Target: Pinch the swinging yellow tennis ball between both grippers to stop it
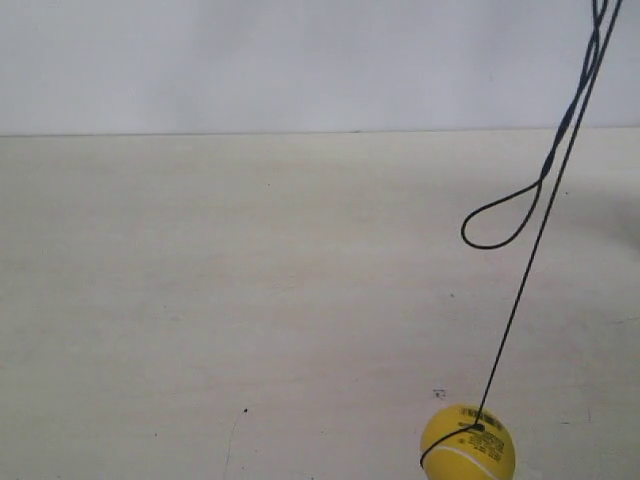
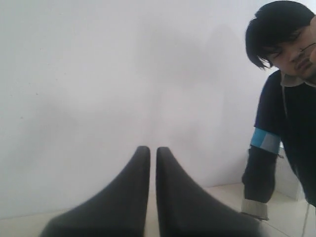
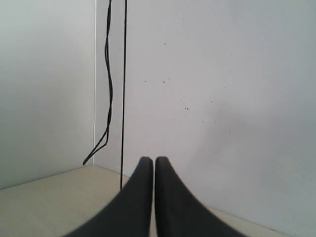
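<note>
With the yellow tennis ball [image 1: 467, 442] hung by string [image 1: 530, 260] over the desk [image 1: 250, 300], well off its far edge, approach is judged pending: the left tool [image 2: 153, 153] and right tool [image 3: 154, 162], both closed empty, must be brought to flank it.

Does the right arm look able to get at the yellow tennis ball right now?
Likely yes: the string hangs ahead of the right gripper with nothing between, but the yellow tennis ball is outside its wrist view, so reach is uncertain.
</note>
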